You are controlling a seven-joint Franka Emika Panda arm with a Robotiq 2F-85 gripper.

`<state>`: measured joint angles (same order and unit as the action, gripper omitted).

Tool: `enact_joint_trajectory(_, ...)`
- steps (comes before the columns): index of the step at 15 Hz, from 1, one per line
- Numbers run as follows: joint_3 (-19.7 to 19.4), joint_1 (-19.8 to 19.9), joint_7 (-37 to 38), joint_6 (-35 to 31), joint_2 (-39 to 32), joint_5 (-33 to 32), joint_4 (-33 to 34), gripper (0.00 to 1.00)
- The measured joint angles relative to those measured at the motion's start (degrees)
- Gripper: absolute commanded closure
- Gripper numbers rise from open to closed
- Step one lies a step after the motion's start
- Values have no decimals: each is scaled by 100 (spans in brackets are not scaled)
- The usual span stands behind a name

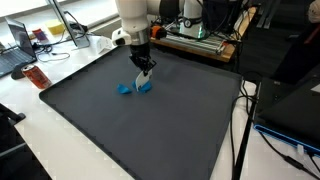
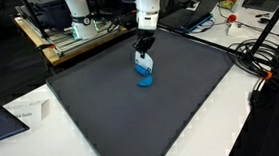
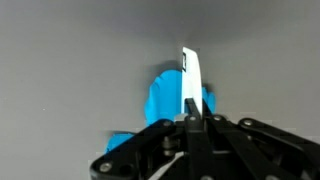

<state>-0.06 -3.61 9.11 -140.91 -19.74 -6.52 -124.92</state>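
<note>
My gripper (image 3: pixel 190 112) is shut on a thin white flat piece (image 3: pixel 191 75) that sticks out edge-on beyond the fingertips. Right behind it on the dark mat lies a bright blue object (image 3: pixel 165 100), and a smaller blue piece (image 3: pixel 120 140) lies to its left. In both exterior views the gripper (image 1: pixel 146 68) (image 2: pixel 144 54) points straight down over the mat's far part. The white piece (image 2: pixel 145 63) hangs just above the blue object (image 2: pixel 145 81); I cannot tell whether they touch. Two blue pieces (image 1: pixel 125 88) (image 1: pixel 144 86) sit side by side under the hand.
The dark grey mat (image 1: pixel 150 130) covers most of the white table. A laptop (image 1: pixel 15 45) stands and an orange can lies off its edge. A rack of equipment (image 1: pixel 195 40) lies behind, cables (image 2: pixel 264 63) beside the mat, and a sheet of paper (image 2: pixel 22 115) near its corner.
</note>
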Motion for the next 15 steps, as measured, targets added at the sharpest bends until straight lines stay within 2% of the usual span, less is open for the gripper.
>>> enact_joint_trajectory(15,41,22,-342,153,-216,94,230,99)
